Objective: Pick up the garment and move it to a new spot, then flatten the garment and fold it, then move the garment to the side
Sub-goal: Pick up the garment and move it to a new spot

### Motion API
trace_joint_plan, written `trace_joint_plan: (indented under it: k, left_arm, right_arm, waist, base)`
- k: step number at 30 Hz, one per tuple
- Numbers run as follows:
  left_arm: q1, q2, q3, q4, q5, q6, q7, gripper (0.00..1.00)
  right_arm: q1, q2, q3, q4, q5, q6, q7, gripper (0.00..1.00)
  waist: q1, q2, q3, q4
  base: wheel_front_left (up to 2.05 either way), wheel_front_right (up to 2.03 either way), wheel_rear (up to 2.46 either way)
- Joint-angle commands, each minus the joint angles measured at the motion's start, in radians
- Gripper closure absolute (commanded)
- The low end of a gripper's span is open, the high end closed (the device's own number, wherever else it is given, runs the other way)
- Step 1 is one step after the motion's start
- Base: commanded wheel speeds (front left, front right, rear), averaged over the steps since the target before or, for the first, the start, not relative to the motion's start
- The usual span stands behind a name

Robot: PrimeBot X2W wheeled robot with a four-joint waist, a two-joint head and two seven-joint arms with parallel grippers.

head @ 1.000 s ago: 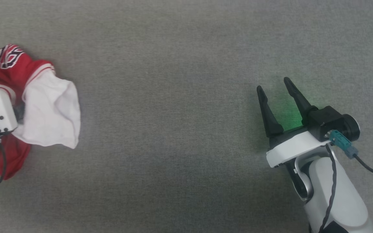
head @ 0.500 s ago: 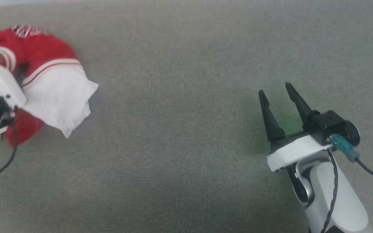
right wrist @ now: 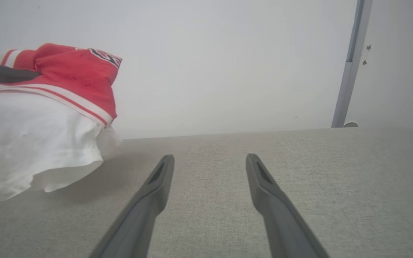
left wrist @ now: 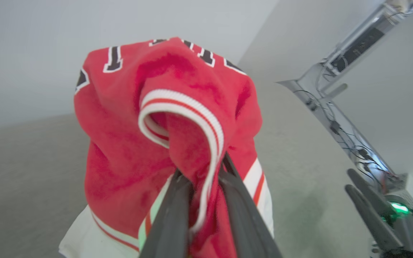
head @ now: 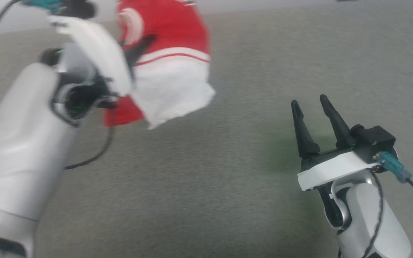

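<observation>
Nearest us, the right gripper point(head: 309, 101) sits low over the grey table point(head: 228, 186). Its fingers point(right wrist: 149, 200) are spread wide with nothing between them.

Farther out on the left, the left gripper point(left wrist: 202, 166) is clenched on the garment point(left wrist: 120, 143). It pinches a fold of red cloth just below the striped collar trim point(left wrist: 192, 111).

The garment hangs bunched from that grip. The red body with dark lettering point(left wrist: 113, 59) is on top, and a white sleeve point(head: 170, 89) droops below.

From the right wrist view we see it clear of the table, with a shadow point(right wrist: 95, 179) beneath. The two grippers are well apart.

Beyond them are a pale wall point(right wrist: 228, 53) and a grey post point(right wrist: 350, 64).
</observation>
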Motion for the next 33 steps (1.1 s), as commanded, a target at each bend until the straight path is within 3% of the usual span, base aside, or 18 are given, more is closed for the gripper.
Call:
trace_joint_plan:
  k: [1, 7, 12, 17, 23, 30, 33]
  left_arm:
    - [-0.015, -0.025, -0.014, -0.017, -0.013, 0.001, 0.014, 1.0]
    - [-0.043, -0.125, -0.095, -0.029, 0.014, 0.002, 0.043, 1.0]
    - [-0.075, -0.14, -0.18, 0.077, 0.086, 0.0, 0.037, 1.0]
    - [-0.113, -0.1, -0.265, 0.183, 0.149, -0.001, 0.047, 1.0]
    - [-0.146, -0.006, -0.487, 0.228, 0.262, 0.0, 0.078, 1.0]
    - [-0.145, 0.079, -0.721, 0.24, 0.272, 0.003, 0.143, 1.0]
    - [-0.157, 0.101, -0.747, 0.225, 0.249, 0.003, 0.121, 0.67]
  right_arm:
    - [0.004, 0.002, -0.004, -0.008, 0.012, 0.0, -0.003, 0.0]
    - [-0.005, 0.002, -0.016, -0.017, 0.075, 0.0, -0.003, 0.0]
    - [-0.016, 0.003, -0.043, -0.027, 0.126, 0.0, -0.003, 0.0]
    - [-0.027, 0.003, -0.033, -0.03, 0.172, 0.0, -0.003, 0.0]
    - [-0.033, 0.002, -0.002, -0.04, 0.221, 0.0, -0.003, 0.0]
    - [-0.029, 0.002, 0.018, -0.043, 0.242, 0.0, -0.003, 0.0]
    - [-0.035, 0.002, 0.013, -0.04, 0.23, 0.0, -0.003, 0.0]
  waist:
    - [0.0, 0.0, 0.025, -0.064]
    - [0.0, 0.0, 0.082, -0.195]
    - [0.0, 0.0, 0.129, -0.277]
    - [0.0, 0.0, 0.16, -0.337]
    - [0.0, 0.0, 0.197, -0.381]
    - [0.0, 0.0, 0.217, -0.4]
    - [0.0, 0.0, 0.21, -0.39]
  base:
    - [0.0, 0.0, 0.0]
    - [0.0, 0.0, 0.0]
    - [0.0, 0.0, 0.0]
    - [0.0, 0.0, 0.0]
    - [0.0, 0.0, 0.0]
    - [0.0, 0.0, 0.0]
    - [0.0, 0.0, 0.0]
